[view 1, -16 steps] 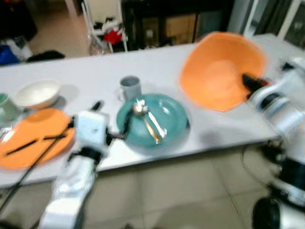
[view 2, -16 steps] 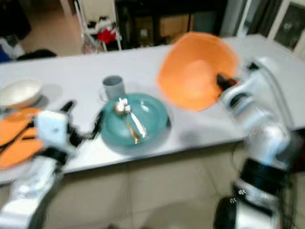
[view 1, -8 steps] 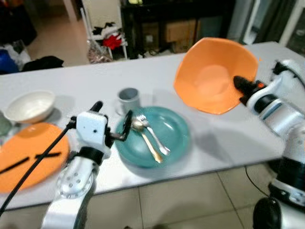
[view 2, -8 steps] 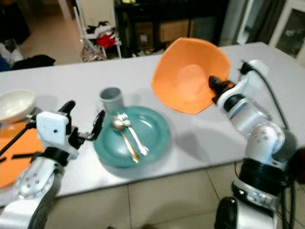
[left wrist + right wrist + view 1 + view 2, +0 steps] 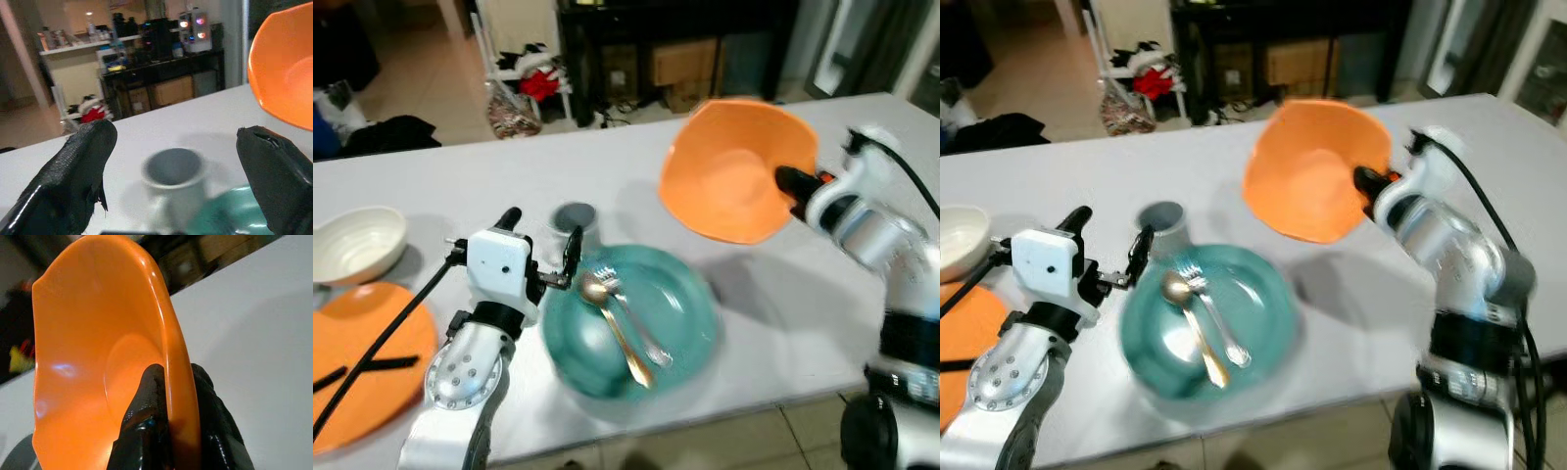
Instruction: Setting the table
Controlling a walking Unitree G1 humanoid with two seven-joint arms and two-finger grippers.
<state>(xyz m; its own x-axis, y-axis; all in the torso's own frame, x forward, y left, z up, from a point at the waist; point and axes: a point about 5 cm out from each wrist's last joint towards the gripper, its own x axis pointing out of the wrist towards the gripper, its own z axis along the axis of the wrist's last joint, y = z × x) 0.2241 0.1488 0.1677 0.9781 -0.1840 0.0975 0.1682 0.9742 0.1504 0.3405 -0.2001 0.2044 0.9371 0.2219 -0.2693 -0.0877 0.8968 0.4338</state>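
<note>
- your left gripper [image 5: 540, 247] stayed spread wide just beside the cup [image 5: 575, 217], holding nothing.
- the teal plate [image 5: 685, 313] with fork and spoon lay untouched.
- your right gripper [image 5: 168, 396] kept pinching the orange bowl's [image 5: 729, 176] rim, carrying it lower, leftward, still tilted above the table [image 5: 783, 304]; placement looked close.

Teal plate [image 5: 690, 323] looks smeared with blur. Orange plate [image 5: 352, 372] runs off the frame's edge, and the white bowl [image 5: 357, 243] is clipped too.

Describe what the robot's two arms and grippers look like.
Both arms are silver with rounded joints. The left gripper has a white boxy housing, black fingers and a black cable. The right gripper has black fingers, an orange band and a black cable.
</note>
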